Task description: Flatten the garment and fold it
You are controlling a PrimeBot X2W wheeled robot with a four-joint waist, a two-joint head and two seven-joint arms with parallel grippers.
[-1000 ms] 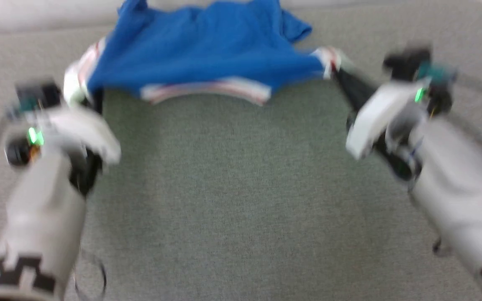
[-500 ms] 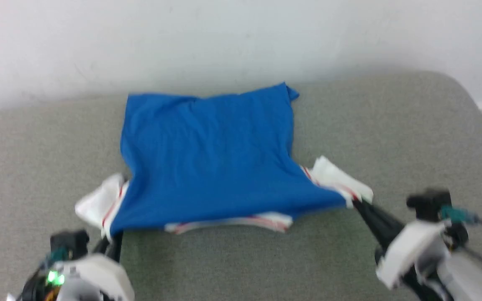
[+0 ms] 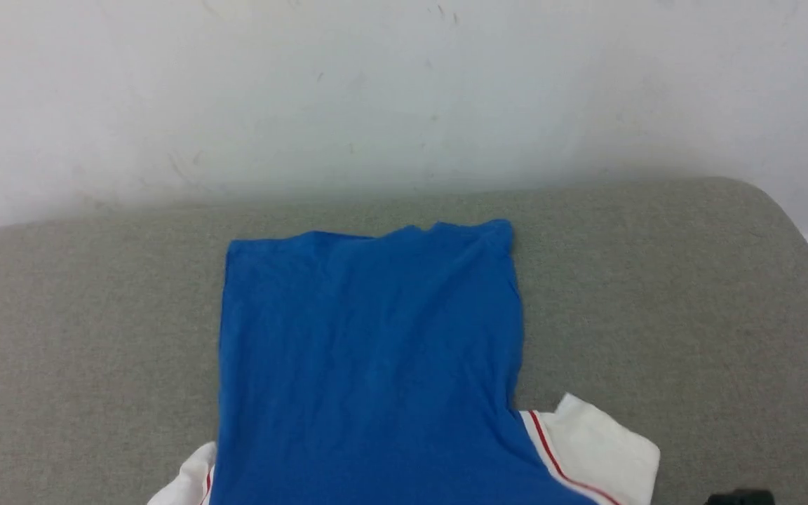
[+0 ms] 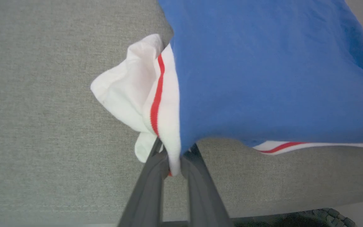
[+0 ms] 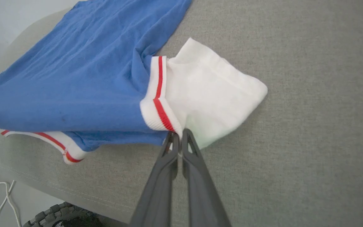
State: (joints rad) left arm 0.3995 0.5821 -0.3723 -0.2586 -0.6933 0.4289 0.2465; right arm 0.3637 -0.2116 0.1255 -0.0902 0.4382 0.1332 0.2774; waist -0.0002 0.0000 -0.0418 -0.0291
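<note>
Nearest me, by the front edge of the grey fabric-covered counter (image 3: 691,294), the left gripper (image 4: 175,159) has its jaws pinched on the white, red-striped trim of the bright blue jersey T-shirt (image 3: 369,351), beside one crumpled white sleeve end. The right gripper (image 5: 177,137) has its jaws closed nearly together on the same trim by the other sleeve end. From there the shirt lies spread on the counter, plain blue side up and lightly wrinkled, its hem towards the far edge. Beyond rises a scuffed white wall (image 3: 376,91).
</note>
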